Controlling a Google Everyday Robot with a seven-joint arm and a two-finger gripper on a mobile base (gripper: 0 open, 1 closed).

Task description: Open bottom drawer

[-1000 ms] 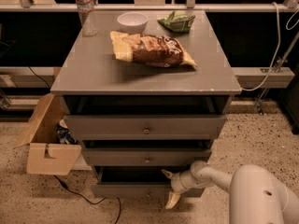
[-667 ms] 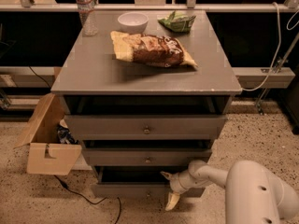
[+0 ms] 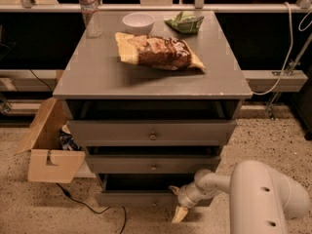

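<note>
The bottom drawer (image 3: 131, 199) is the lowest and narrowest grey front of the cabinet, near the floor, with a dark gap above it. Its knob does not show. My gripper (image 3: 176, 202) is at the right part of that front, reaching in from the right on a white arm (image 3: 263, 199). Its two yellowish fingers (image 3: 179, 214) stand apart, one at the front's top edge and one below it by the floor. It holds nothing I can see. The middle drawer (image 3: 154, 165) and the top drawer (image 3: 152, 132) sit above, each with a small knob.
On the cabinet top (image 3: 97, 77) lie a chip bag (image 3: 158, 51), a white bowl (image 3: 138, 22), a water bottle (image 3: 89, 9) and a green packet (image 3: 184, 22). An open cardboard box (image 3: 48, 145) stands on the floor at the left, with a black cable (image 3: 92, 206) beside it.
The arm's big white housing has shifted a little to the left. The gripper stays at the bottom drawer's front, slightly lower. The drawers look unmoved.
</note>
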